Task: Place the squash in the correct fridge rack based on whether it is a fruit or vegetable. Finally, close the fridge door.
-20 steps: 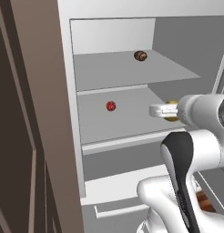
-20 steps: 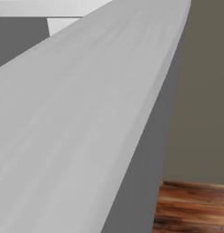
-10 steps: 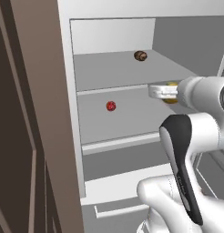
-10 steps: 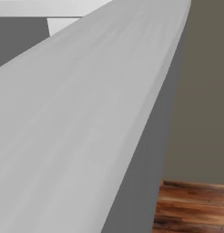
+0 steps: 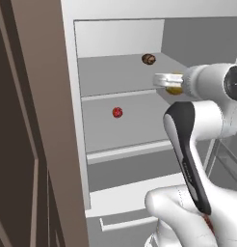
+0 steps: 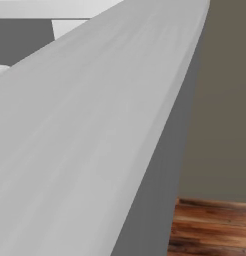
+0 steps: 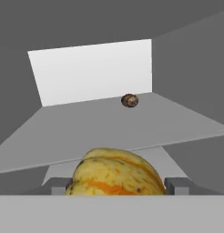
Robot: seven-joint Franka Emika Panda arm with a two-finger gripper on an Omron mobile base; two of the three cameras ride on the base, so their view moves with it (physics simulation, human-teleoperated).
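Mid-transfer: gripper (image 5: 164,81) pinches the squash (image 7: 117,175) between its fingers, held at the front edge of the upper rack (image 5: 115,75), where a brown ball (image 5: 148,59) sits. Next: push in over the rack, lower, release. Door (image 6: 80,140) not yet closed.

A tall brown cabinet panel (image 5: 41,125) fills the left side of the left base view, with a darker panel (image 5: 12,159) beside it at the left edge. The fridge interior has a white back wall (image 5: 118,38) and grey side wall (image 5: 202,41). In the right base view, a brown wall (image 6: 222,100) stands at the right, and a wooden floor (image 6: 215,230) shows in the lower right corner.
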